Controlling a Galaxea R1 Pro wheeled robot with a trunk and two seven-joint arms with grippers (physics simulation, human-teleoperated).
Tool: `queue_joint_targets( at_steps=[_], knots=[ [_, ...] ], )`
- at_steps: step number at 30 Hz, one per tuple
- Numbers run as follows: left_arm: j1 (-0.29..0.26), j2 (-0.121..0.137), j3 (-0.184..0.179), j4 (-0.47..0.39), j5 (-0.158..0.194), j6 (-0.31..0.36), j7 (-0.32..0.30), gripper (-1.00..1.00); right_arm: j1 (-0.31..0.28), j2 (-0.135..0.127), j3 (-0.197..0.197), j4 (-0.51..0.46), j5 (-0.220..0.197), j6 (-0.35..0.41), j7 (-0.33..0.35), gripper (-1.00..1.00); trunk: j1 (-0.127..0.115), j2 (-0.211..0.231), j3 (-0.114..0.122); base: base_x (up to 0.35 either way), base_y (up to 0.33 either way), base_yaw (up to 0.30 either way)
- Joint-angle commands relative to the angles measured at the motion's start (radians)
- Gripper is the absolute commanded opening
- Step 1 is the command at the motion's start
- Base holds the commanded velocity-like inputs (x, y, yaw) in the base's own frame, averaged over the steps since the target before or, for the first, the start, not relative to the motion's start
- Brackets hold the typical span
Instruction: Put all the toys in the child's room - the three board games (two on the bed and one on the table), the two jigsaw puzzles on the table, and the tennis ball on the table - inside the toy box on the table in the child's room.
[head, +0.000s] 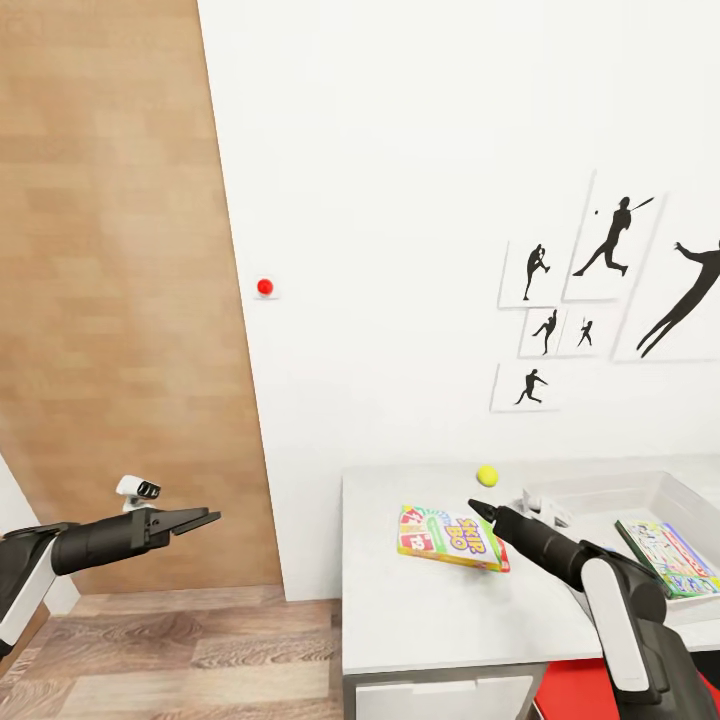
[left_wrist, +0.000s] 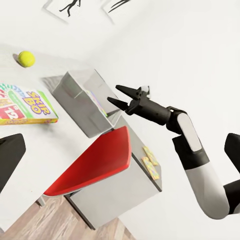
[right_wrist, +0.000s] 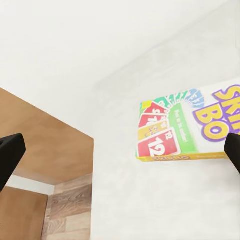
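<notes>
A yellow-green-red Skip-Bo board game lies flat on the light grey table. My right gripper hovers open well above and to the right of the game, nothing between its fingers. The tennis ball rests near the wall behind it. The grey toy box stands to the right, holding another printed board game. Two jigsaw puzzles lie on the table in front of the toy box. My left gripper is open, off the table's left over the floor.
A red chair is tucked at the table's front right. A wooden panel fills the left wall, with wood floor below. Black silhouette posters hang above the table.
</notes>
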Motion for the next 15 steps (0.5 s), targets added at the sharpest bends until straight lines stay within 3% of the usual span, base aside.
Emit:
queue_joint_targets(
  at_steps=[1, 5, 7, 9, 10, 13, 14, 15],
  knots=[
    [0.000, 0.000, -0.001, 0.000, 0.001, 0.011, -0.002, 1.00, -0.002, 0.002, -0.001, -0.002, 0.008, 0.006, 0.002, 1.00, 0.000, -0.001, 0.000, 0.000, 0.000, 0.000],
    [0.000, -0.004, -0.001, 0.000, 0.000, 0.011, -0.001, 1.00, -0.024, 0.020, 0.028, 0.004, 0.006, 0.017, -0.106, 1.00, 0.000, -0.001, 0.000, 0.000, 0.000, 0.000],
    [0.000, -0.005, -0.001, 0.000, 0.000, 0.011, 0.001, 1.00, -0.081, 0.033, 0.056, 0.029, 0.001, 0.031, -0.207, 1.00, 0.000, -0.001, 0.000, 0.000, 0.000, 0.000],
    [0.000, -0.006, -0.001, 0.000, 0.000, 0.011, 0.003, 1.00, -0.199, 0.055, 0.090, 0.111, -0.003, 0.062, -0.349, 1.00, 0.000, -0.001, 0.000, 0.000, 0.000, 0.000],
    [0.000, -0.006, -0.001, 0.000, 0.000, 0.011, 0.003, 1.00, -0.234, 0.063, 0.097, 0.143, -0.004, 0.070, -0.382, 1.00, 0.000, -0.001, 0.000, 0.000, 0.000, 0.000],
    [0.000, -0.003, -0.002, 0.000, 0.000, 0.011, 0.004, 1.00, -0.464, 0.105, 0.121, 0.442, -0.005, 0.077, -0.533, 1.00, 0.000, -0.001, 0.000, 0.000, 0.000, 0.000],
    [0.000, -0.002, -0.002, 0.000, -0.001, 0.011, 0.005, 1.00, -0.537, 0.110, 0.123, 0.563, -0.005, 0.056, -0.558, 1.00, 0.000, -0.001, 0.000, 0.000, 0.000, 0.000],
    [0.000, -0.002, -0.002, 0.000, -0.001, 0.011, 0.005, 1.00, -0.571, 0.112, 0.124, 0.624, -0.005, 0.040, -0.567, 1.00, 0.000, -0.001, 0.000, 0.000, 0.000, 0.000]
  ],
)
